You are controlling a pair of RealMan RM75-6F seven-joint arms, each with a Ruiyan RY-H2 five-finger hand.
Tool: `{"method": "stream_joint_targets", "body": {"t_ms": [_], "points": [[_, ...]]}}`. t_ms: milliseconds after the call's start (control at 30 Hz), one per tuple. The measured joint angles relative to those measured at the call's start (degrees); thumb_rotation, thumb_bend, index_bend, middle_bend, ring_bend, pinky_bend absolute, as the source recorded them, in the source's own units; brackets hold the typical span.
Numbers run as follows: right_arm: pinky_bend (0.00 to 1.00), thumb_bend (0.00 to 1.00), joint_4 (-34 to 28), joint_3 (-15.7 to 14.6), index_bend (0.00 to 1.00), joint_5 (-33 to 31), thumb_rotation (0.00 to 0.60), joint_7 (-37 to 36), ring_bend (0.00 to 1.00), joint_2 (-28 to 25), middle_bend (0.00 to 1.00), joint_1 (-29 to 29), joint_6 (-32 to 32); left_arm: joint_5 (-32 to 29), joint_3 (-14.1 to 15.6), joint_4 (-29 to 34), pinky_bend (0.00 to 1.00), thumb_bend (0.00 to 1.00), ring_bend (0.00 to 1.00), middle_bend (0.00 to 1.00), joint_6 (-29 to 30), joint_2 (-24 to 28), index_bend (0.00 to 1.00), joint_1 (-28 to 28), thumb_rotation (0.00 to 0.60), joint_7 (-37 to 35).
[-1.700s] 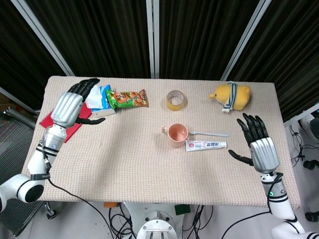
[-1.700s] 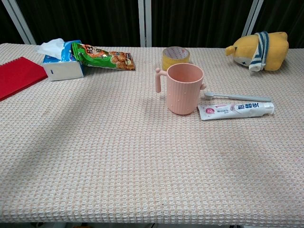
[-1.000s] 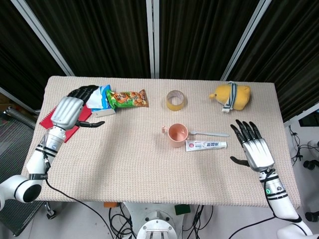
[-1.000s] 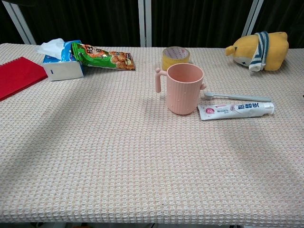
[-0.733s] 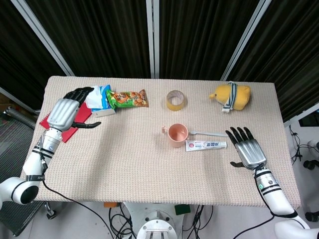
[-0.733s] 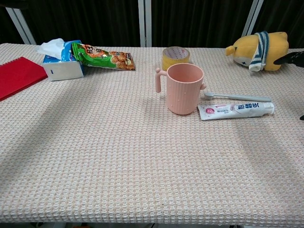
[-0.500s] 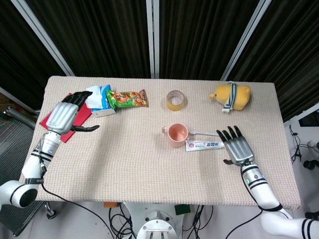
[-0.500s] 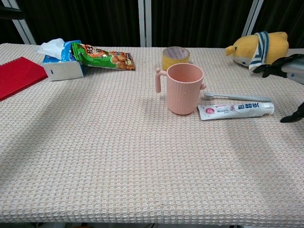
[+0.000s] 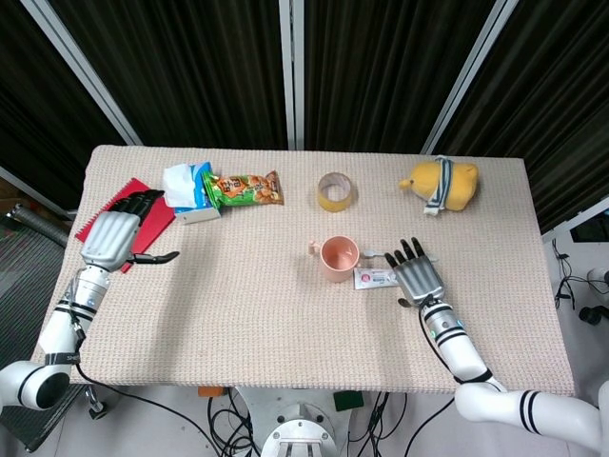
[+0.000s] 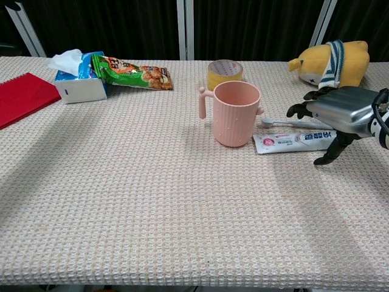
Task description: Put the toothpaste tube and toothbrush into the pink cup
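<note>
The pink cup (image 9: 339,258) (image 10: 235,113) stands upright mid-table. To its right lies the white toothpaste tube (image 9: 374,278) (image 10: 284,142), with the pale toothbrush (image 9: 373,254) (image 10: 284,123) just behind it. My right hand (image 9: 417,276) (image 10: 340,116) hovers palm down with fingers spread over the right ends of both, hiding them; it holds nothing. My left hand (image 9: 113,238) hangs over the table's left edge beside the red notebook (image 9: 138,214) (image 10: 23,96), fingers apart and empty; the chest view shows only its fingertips.
A tissue box (image 9: 188,192) (image 10: 79,85) and a snack bag (image 9: 245,188) (image 10: 132,73) lie at the back left. A yellow tape roll (image 9: 335,190) (image 10: 225,72) sits behind the cup. A yellow plush toy (image 9: 440,184) (image 10: 332,63) rests at the back right.
My right hand has swept left and lower from the table's right side to above the tube and brush ends. My left hand has drifted down and left off the tissue box.
</note>
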State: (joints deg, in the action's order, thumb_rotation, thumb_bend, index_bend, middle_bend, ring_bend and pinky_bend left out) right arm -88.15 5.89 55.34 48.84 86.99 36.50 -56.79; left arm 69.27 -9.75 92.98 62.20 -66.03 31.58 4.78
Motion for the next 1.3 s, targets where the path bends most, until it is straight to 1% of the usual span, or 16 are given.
{"method": "stream_joint_targets", "body": {"t_ms": [133, 233, 267, 500, 733, 900, 1167, 1200, 1300], "points": [[0.0, 0.38, 1.54, -0.13, 0.27, -0.63, 0.538, -0.14, 0.0, 1.23, 0.32, 0.84, 0.19, 0.26, 0.21, -0.96, 0.2, 0.02, 0.09, 0.1, 0.09, -0.27, 0.08, -0.43, 0.271, -1.12], [0.0, 0.44, 2.13, -0.17, 0.3, -1.0, 0.54, -0.64, 0.0, 1.73, 0.36, 1.38, 0.19, 0.37, 0.3, -1.57, 0.2, 0.04, 0.09, 0.1, 0.03, -0.65, 0.08, -0.64, 0.274, -1.88], [0.0, 0.44, 2.2, -0.25, 0.3, -1.02, 0.54, -0.82, 0.0, 1.77, 0.36, 1.52, 0.19, 0.39, 0.35, -1.84, 0.2, 0.04, 0.09, 0.1, -0.05, -0.79, 0.08, -0.68, 0.276, -2.14], [0.0, 0.44, 2.91, -0.61, 0.33, -0.69, 0.541, -2.12, 0.0, 2.1, 0.38, 2.1, 0.17, 0.79, 0.78, -3.77, 0.2, 0.04, 0.09, 0.1, -0.75, -1.61, 0.08, -1.07, 0.28, -3.8], [0.0, 0.45, 3.24, -0.15, 0.33, -2.41, 0.541, -2.48, 0.0, 2.88, 0.38, 3.73, 1.45, 1.18, 0.74, -4.03, 0.2, 0.04, 0.09, 0.1, -0.63, -1.43, 0.08, -1.4, 0.275, -4.41], [0.0, 0.48, 3.1, 0.08, 0.33, -2.59, 0.542, -2.74, 0.0, 3.4, 0.38, 4.76, 1.52, 1.17, 0.69, -4.03, 0.2, 0.04, 0.09, 0.1, -0.78, -1.16, 0.08, -1.56, 0.276, -4.6], [0.0, 0.48, 3.24, -0.44, 0.34, -3.85, 0.544, -1.94, 0.0, 3.75, 0.4, 5.81, 1.54, 1.18, 0.54, -4.09, 0.2, 0.05, 0.09, 0.1, -1.1, -1.34, 0.08, -1.44, 0.276, -4.47], [0.0, 0.48, 3.27, -0.52, 0.34, -4.08, 0.547, -1.81, 0.0, 3.79, 0.4, 5.92, 1.57, 1.15, 0.55, -4.16, 0.2, 0.04, 0.09, 0.1, -1.21, -1.42, 0.08, -1.41, 0.276, -4.46], [0.0, 0.49, 3.28, -0.65, 0.36, -4.87, 0.587, -1.6, 0.01, 3.92, 0.43, 6.25, 1.59, 1.09, 0.59, -4.37, 0.2, 0.04, 0.09, 0.1, -1.43, -1.64, 0.08, -1.39, 0.276, -4.53]]}}
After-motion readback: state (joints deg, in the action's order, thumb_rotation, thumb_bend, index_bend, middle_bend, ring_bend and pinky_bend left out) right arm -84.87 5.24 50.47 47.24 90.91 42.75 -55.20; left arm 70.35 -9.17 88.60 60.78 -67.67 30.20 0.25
